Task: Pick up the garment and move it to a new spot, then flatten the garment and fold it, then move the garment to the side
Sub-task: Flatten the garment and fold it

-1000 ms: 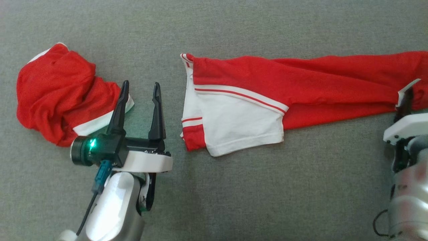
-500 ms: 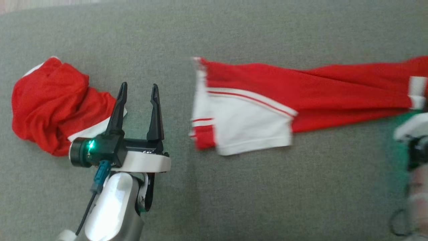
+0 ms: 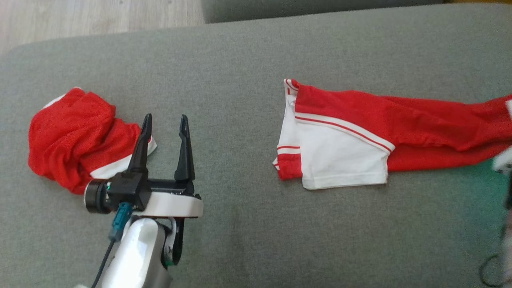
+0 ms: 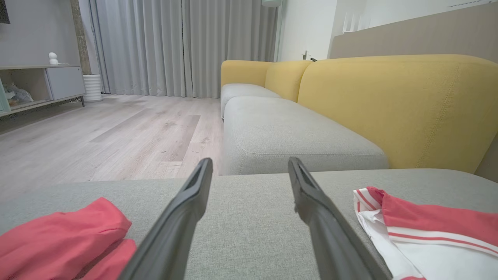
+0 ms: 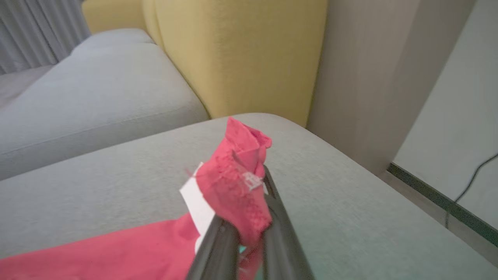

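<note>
While the right gripper (image 5: pixel 253 202) pinches closed on the right end of the garment (image 3: pixel 420 120), the left gripper (image 3: pixel 165 128) hangs with fingers (image 3: pixel 185 148) spread.
The red-and-white garment lies stretched along the right of the grey cushion (image 3: pixel 240 80); a crumpled red garment (image 3: pixel 76 132) sits at the left, beside the left gripper. Lifting well likely means rising slowly and keeping the pinch deep, so the trailing white hem (image 3: pixel 344 182) clears the cushion without slipping free.

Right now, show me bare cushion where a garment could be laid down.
Bare: the grey cushion between the left fingers and the stretched red-and-white garment, plus the wide strip nearer than it. Crowded: the left end, around the crumpled red garment.
</note>
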You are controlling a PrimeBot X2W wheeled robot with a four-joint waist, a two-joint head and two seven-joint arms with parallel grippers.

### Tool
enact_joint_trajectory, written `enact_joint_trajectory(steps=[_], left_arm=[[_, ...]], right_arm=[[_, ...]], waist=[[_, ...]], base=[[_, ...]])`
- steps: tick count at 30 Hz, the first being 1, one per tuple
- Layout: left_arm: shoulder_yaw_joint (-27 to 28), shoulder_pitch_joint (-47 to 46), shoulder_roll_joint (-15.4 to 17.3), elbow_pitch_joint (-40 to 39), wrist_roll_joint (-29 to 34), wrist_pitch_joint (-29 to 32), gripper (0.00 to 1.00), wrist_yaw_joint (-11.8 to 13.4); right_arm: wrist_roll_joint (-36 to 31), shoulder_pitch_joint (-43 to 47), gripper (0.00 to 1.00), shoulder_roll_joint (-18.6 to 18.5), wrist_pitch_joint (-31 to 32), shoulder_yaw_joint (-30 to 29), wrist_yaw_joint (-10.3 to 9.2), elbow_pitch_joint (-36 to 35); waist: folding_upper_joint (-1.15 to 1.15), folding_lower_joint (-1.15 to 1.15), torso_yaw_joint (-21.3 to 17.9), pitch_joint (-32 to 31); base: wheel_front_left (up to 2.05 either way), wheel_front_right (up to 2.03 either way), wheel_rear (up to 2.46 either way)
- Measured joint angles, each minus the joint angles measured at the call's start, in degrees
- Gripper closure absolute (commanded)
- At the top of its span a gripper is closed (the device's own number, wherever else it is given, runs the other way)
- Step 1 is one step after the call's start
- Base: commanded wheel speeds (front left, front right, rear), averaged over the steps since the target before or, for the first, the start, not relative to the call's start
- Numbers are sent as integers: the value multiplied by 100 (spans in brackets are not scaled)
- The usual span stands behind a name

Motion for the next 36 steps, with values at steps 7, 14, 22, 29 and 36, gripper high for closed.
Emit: enact_joint_trajectory(steps=[7, 14, 22, 29, 36], left_arm=[[35, 109, 0, 21, -1, 0, 0, -16], [45, 178, 1, 23, -57, 0, 0, -33], [-2, 197, 1, 65, -59, 0, 0, -37], [-88, 194, 1, 71, -101, 0, 0, -31], [-116, 181, 1, 70, -143, 0, 0, 19]], right_arm=[[348, 66, 100, 713, -125, 1154, 0, -565], [1394, 377, 100, 867, -12, 2911, 0, -960], [2499, 559, 100, 875, 7, 5010, 0, -1055], [2809, 688, 100, 872, -23, 5900, 0, -845], [2871, 677, 100, 870, -54, 6257, 0, -431]], waist=[[0, 0, 19, -311], [0, 0, 142, -501], [0, 0, 356, -483], [0, 0, 573, -422], [0, 1, 664, -306]], base=[[0, 0, 0], [0, 0, 0], [0, 0, 0], [0, 0, 0], [0, 0, 0]])
